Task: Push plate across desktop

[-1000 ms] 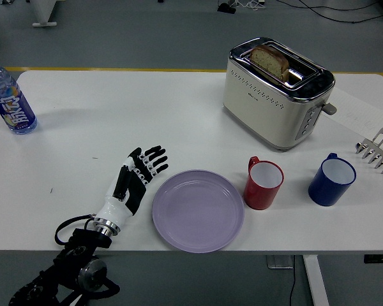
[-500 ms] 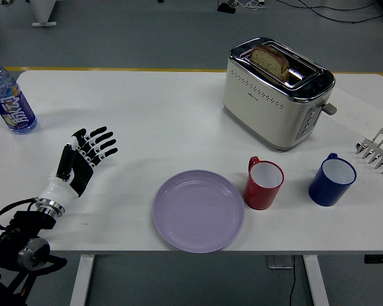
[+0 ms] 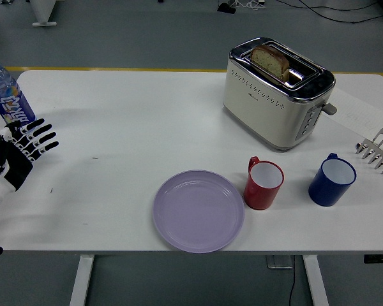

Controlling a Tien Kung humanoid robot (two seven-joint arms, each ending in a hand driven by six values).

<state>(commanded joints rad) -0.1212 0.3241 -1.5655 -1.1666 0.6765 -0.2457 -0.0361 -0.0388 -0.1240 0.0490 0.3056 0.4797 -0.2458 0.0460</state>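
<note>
A white table [image 3: 147, 127] stands on grey floor [image 3: 127, 32] crossed by a yellow line [image 3: 115, 69].

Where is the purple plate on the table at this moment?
In the head view, the purple plate lies near the table's front edge, just left of the red mug.

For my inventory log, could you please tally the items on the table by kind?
Plates: 1, purple plate
Mugs: 2, red mug, blue mug
Toasters: 1, toaster holding bread
Bottles: 1, water bottle
Metal racks: 1, rack at right edge
Total: 6
</note>
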